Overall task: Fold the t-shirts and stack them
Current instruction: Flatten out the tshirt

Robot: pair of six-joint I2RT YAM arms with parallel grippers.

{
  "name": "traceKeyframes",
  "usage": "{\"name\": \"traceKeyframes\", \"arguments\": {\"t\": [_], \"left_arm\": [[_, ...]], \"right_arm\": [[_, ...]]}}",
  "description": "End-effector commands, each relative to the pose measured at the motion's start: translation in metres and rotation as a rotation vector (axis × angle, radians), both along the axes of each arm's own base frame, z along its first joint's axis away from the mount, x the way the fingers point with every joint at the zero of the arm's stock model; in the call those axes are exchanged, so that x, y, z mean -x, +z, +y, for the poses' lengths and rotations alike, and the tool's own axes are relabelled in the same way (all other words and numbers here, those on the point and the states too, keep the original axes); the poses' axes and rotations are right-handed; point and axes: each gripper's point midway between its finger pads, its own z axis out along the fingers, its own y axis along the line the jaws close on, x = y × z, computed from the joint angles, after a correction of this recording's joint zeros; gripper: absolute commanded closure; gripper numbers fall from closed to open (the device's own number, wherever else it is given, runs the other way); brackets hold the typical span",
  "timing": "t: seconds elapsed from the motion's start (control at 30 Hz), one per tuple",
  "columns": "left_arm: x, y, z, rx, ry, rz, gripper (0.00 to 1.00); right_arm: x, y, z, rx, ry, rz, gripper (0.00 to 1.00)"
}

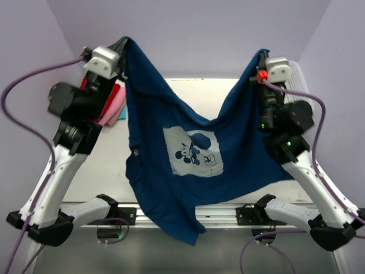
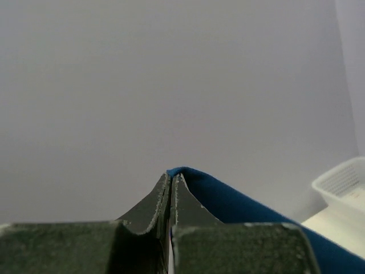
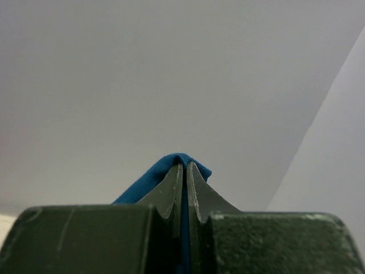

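- Left end effector (image 1: pixel 122 47): raised high over the far left of the worktop (image 1: pixel 102 171). In the left wrist view its fingers (image 2: pixel 157 202) are pressed together on a fold of blue cloth, and the cloth edge shows just above the fingertips.
- Right end effector (image 1: pixel 259 59): raised high at the far right, at about the same height as the left one. In the right wrist view its fingers are clamped together on a blue fold that loops over the tips.
- Navy t-shirt (image 1: pixel 239 165): hangs spread between the two end effectors and is held at its two upper corners. The top edge sags in a deep curve at the middle. The lower edge drapes past the near edge of the worktop, between the arm bases.
- Chest print (image 1: pixel 193 151): a pale square with a cartoon figure, facing the top camera, at the middle of the hanging cloth.
- Folded items: red tee (image 1: pixel 117 91), pink tee (image 1: pixel 112 109) and teal tee (image 1: pixel 123 114) lie together at the far left of the worktop, partly hidden behind the left arm. How they are layered cannot be told.
- White mesh basket (image 2: pixel 342 182): seen in the left wrist view, at its right edge, and in the top external view, partly hidden behind the right end effector.
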Motion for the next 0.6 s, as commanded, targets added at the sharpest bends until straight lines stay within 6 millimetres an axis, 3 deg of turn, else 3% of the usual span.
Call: {"name": "traceKeyframes", "arguments": {"t": [0.0, 0.03, 0.07, 0.1, 0.17, 0.2, 0.23, 0.27, 0.33, 0.4, 0.47, 0.53, 0.57], "left_arm": [[-0.048, -0.002, 0.026, 0.025, 0.046, 0.021, 1.00], [-0.056, -0.007, 0.026, 0.011, -0.014, 0.029, 1.00], [-0.081, -0.024, 0.031, 0.048, -0.037, 0.095, 1.00], [-0.098, -0.032, 0.062, 0.064, 0.013, 0.116, 1.00], [-0.103, -0.035, 0.069, 0.130, -0.125, 0.118, 1.00], [-0.113, -0.043, 0.103, 0.153, -0.095, 0.066, 1.00], [-0.113, -0.049, 0.111, 0.174, -0.119, 0.055, 1.00], [-0.120, -0.068, 0.120, 0.236, -0.149, 0.091, 1.00], [-0.117, -0.068, 0.132, 0.227, -0.147, 0.046, 1.00], [-0.116, -0.071, 0.132, 0.211, -0.143, 0.040, 1.00], [-0.094, -0.059, 0.129, 0.165, -0.119, -0.012, 1.00], [-0.077, -0.050, 0.122, 0.124, -0.121, -0.033, 1.00], [-0.059, -0.033, 0.114, 0.087, -0.129, -0.075, 1.00]], "right_arm": [[-0.026, 0.012, -0.031, -0.130, -0.043, -0.011, 1.00], [-0.037, 0.007, -0.037, -0.144, -0.035, 0.011, 1.00], [-0.058, -0.005, -0.039, -0.153, -0.038, 0.058, 1.00], [-0.071, -0.011, -0.059, -0.213, -0.058, 0.070, 1.00], [-0.093, -0.023, -0.066, -0.246, -0.031, 0.096, 1.00], [-0.112, -0.036, -0.082, -0.309, -0.029, 0.115, 1.00], [-0.122, -0.043, -0.082, -0.316, 0.002, 0.133, 1.00], [-0.130, -0.048, -0.085, -0.337, 0.011, 0.132, 1.00], [-0.145, -0.062, -0.086, -0.325, 0.000, 0.134, 1.00], [-0.143, -0.060, -0.088, -0.275, -0.021, 0.093, 1.00], [-0.129, -0.053, -0.091, -0.265, -0.027, 0.037, 1.00], [-0.094, -0.026, -0.092, -0.230, -0.021, -0.061, 1.00], [-0.083, -0.023, -0.090, -0.214, -0.010, -0.093, 1.00]]}}
